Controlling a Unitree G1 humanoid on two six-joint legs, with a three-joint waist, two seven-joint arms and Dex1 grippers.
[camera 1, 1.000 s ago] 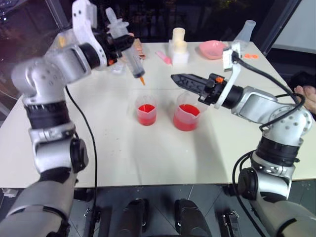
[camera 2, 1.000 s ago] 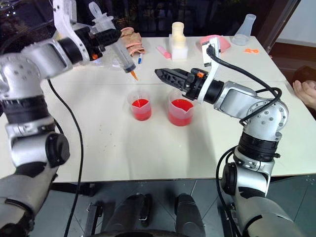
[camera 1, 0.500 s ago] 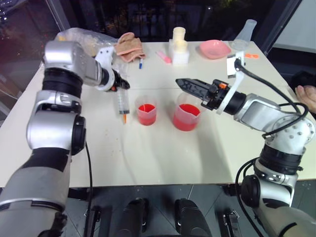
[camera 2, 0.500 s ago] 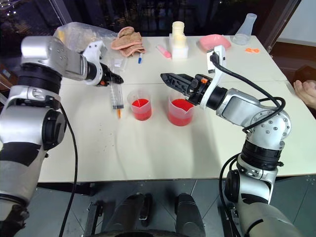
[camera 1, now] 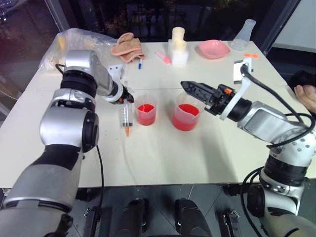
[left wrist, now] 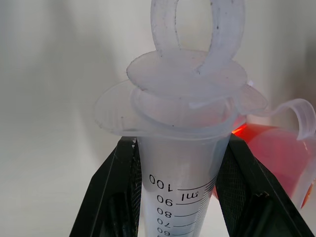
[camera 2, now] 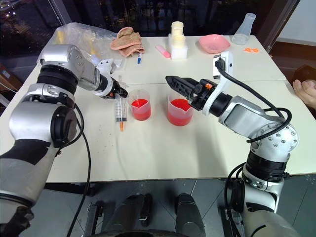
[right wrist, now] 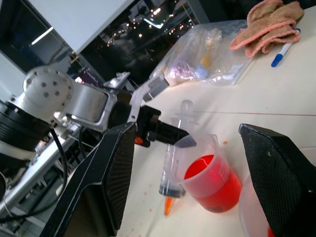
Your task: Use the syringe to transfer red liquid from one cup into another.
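Near the frame's centre on the white bench (camera 1: 163, 158), the left claw (camera 1: 126, 97) is pinching the syringe (camera 1: 126, 115) upright, orange tip pointing down just left of the smaller beaker (camera 1: 146, 113). Right of it, the larger beaker (camera 1: 186, 116) is sitting, both holding red liquid (camera 1: 186, 123). The right claw (camera 1: 192, 90), fingers spread, is hovering over the larger beaker's rim. Farther up the frame, a pink bowl (camera 1: 214, 49) and a blue pen (camera 1: 140, 64) are lying.

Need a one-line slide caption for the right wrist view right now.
Left gripper holds the syringe upright, orange tip down, beside the smaller beaker of red liquid.
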